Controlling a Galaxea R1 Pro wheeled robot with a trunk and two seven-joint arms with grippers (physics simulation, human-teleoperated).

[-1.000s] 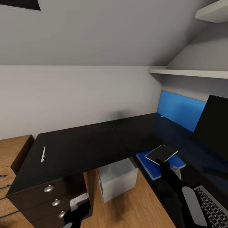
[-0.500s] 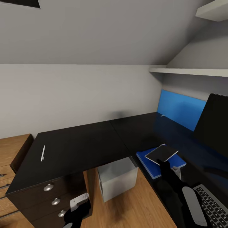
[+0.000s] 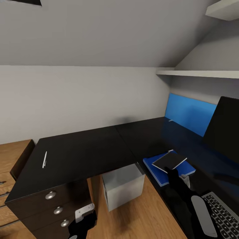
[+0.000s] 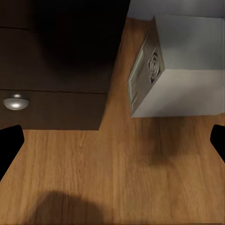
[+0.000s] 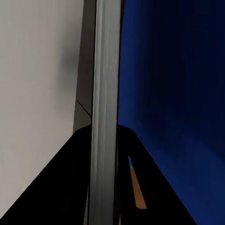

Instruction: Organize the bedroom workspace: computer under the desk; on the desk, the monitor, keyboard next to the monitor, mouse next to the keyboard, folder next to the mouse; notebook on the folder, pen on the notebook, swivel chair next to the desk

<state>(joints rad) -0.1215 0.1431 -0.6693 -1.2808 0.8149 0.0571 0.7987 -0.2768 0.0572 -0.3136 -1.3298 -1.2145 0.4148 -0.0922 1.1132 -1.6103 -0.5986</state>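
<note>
On the black desk (image 3: 86,149) a blue folder (image 3: 158,173) lies near the front edge with the notebook (image 3: 169,160) on top. My right gripper (image 3: 174,173) is at the notebook's near edge, and in the right wrist view its black fingers (image 5: 61,187) are shut on the notebook's thin grey edge (image 5: 107,117). A white pen (image 3: 44,159) lies far left on the desk. The monitor (image 3: 225,127) and keyboard (image 3: 223,215) are at the right. The computer (image 3: 122,186) (image 4: 187,70) stands under the desk. My left gripper (image 3: 79,229) (image 4: 112,140) hangs open above the floor. Mouse and swivel chair are out of view.
The dark drawer unit (image 3: 50,195) (image 4: 51,103) with silver knobs is beside my left gripper. A light wooden chest of drawers stands at the left. A blue wall panel (image 3: 189,114) and a white wall shelf (image 3: 199,74) are behind the desk under a sloped ceiling.
The whole head view has shifted slightly. Notebook, folder, pen and both grippers hold their places relative to the desk.
</note>
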